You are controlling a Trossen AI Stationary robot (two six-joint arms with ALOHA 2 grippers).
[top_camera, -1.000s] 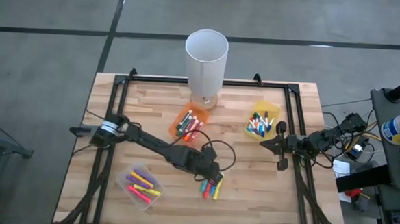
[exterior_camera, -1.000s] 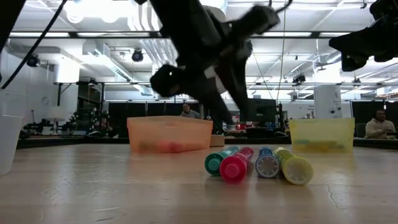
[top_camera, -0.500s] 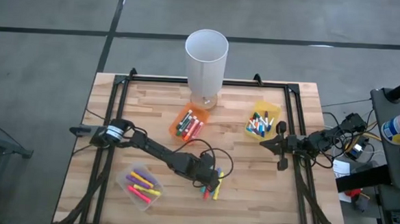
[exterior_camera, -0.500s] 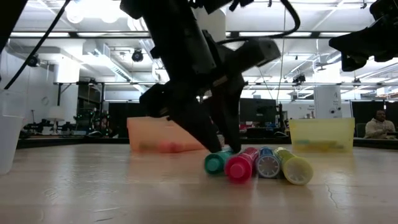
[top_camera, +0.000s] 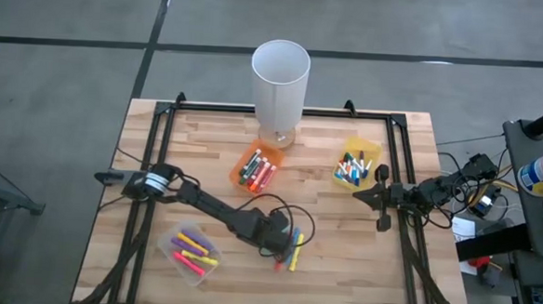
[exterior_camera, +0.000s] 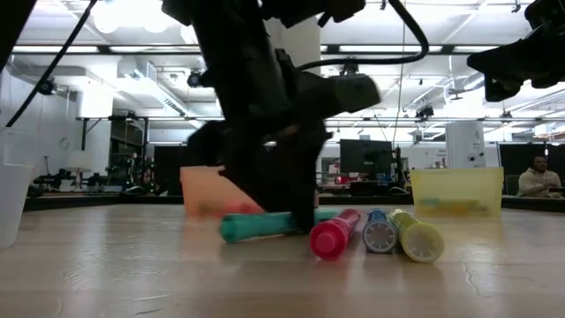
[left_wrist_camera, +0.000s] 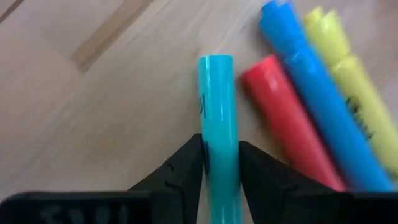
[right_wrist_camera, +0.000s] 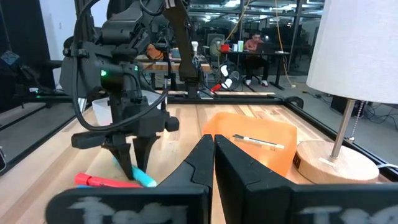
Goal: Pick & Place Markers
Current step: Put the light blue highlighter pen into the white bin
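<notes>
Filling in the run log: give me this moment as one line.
left end effector: closing around teal marker on table | red marker, blue, yellow beside it | right end effector: shut, waiting at yellow bin

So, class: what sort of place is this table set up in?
Probably a robotics lab or workshop: exposed ceiling ducts and strip lights, people seated at monitor desks, and a wooden table carrying two robot arms.

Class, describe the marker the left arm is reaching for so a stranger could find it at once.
Start at the tall white cylinder at the table's far edge and come toward the near edge to four loose markers. The teal marker lies between the left end effector fingers, swung crosswise, while the red, blue and yellow ones lie side by side.
</notes>
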